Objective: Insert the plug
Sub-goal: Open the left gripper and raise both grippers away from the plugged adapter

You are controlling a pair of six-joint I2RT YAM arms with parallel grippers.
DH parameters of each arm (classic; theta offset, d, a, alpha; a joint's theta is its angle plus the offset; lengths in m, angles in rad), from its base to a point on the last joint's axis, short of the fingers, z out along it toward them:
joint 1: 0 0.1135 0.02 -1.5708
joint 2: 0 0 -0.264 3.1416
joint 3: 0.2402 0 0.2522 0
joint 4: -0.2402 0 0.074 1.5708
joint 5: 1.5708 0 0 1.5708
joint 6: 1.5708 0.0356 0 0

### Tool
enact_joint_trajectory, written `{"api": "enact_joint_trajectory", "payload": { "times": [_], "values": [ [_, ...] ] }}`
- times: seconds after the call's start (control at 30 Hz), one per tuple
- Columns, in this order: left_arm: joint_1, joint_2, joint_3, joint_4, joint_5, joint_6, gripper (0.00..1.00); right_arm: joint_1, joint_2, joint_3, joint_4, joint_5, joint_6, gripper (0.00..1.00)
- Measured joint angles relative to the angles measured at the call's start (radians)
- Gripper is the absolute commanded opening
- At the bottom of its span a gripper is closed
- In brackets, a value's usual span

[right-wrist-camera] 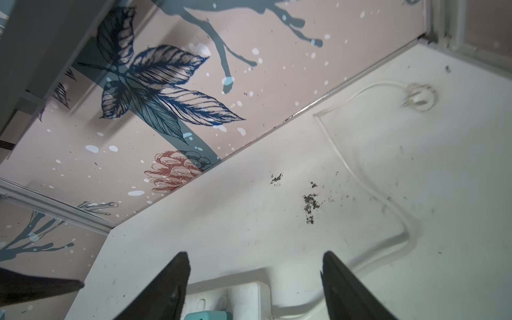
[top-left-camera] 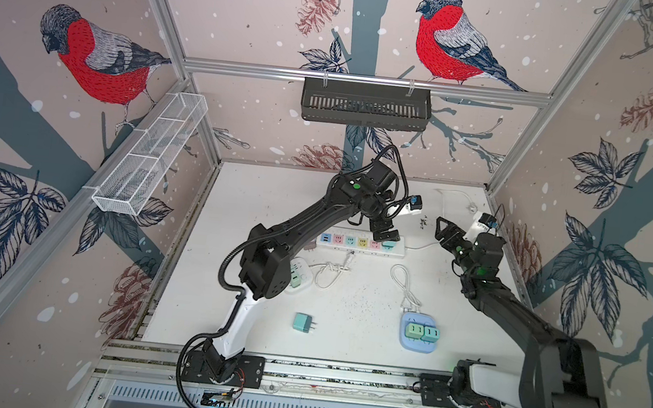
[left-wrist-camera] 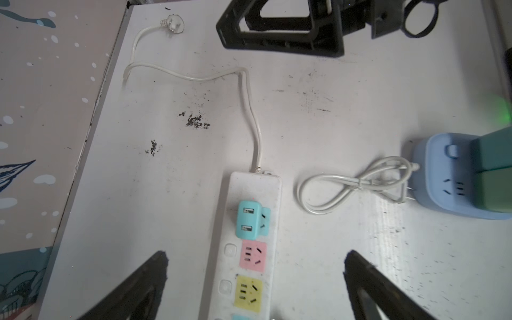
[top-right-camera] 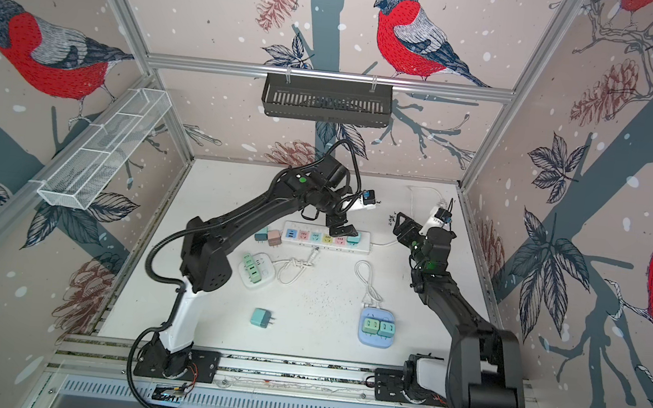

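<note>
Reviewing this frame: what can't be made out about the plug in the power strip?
- Prongs of the teal plug: left wrist view, its own body covers them.
- In both top views the left gripper overlaps it.
- Right wrist view: bottom edge cuts it off.

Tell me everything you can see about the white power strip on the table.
The white power strip is a long, plastic-looking bar lying flat toward the back of the table. Its top carries a row of pastel socket faces in pink, yellow and blue, with small buttons beside them. A teal USB adapter sits plugged into the socket nearest the cord end. Its white cord snakes away to a wall plug lying loose on the table.
</note>
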Motion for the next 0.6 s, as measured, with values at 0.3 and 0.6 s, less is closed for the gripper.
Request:
{"api": "enact_joint_trajectory", "payload": {
  "times": [0.3, 0.6],
  "values": [
    [0.039, -0.749, -1.015, 0.641, -0.236, -0.413, 0.99, 0.425, -0.346, -0.057, -0.19, 0.173, -0.113, 0.84],
    [0.044, -1.151, -1.524, 1.007, -0.454, -0.71, 0.99, 0.912, -0.374, -0.223, -0.166, 0.314, -0.31, 0.86]
  ]
}}
